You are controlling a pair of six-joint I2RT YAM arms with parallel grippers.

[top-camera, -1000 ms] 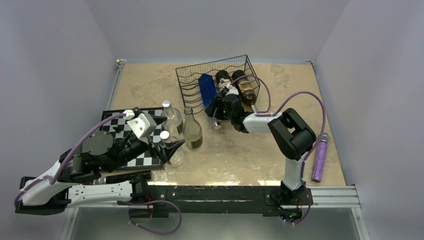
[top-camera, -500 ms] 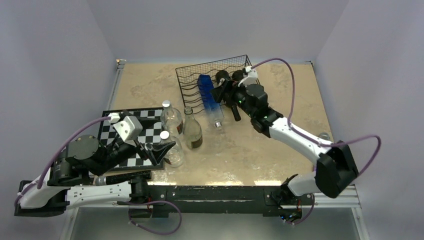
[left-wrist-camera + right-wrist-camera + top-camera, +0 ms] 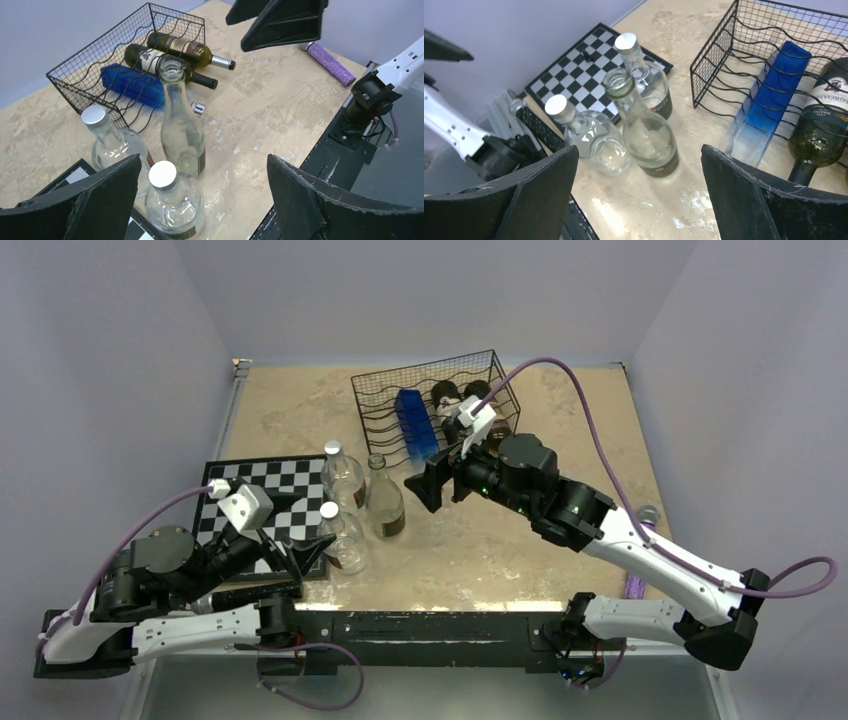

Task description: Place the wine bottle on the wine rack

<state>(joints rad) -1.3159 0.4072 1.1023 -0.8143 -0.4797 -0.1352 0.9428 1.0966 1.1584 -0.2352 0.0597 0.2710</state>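
The black wire wine rack [image 3: 398,392] stands at the back and holds a blue bottle [image 3: 414,422] and two dark wine bottles [image 3: 167,61]. Three clear bottles stand upright in front of it: an uncapped one with a dark label [image 3: 384,502] and two white-capped ones [image 3: 343,476] [image 3: 345,541]. My right gripper [image 3: 430,483] is open and empty, above the table between the rack and the uncapped bottle [image 3: 646,131]. My left gripper [image 3: 303,554] is open and empty, just left of the nearest capped bottle [image 3: 172,206].
A black-and-white chessboard [image 3: 283,480] lies at the left under the left arm, beside the clear bottles. A purple cylinder [image 3: 330,63] lies near the right front edge. The black base rail [image 3: 450,625] runs along the near edge.
My right gripper has drawn back from the rack toward the near left, open, with the blue bottle left lying in the rack. My left arm has pulled slightly back and left.
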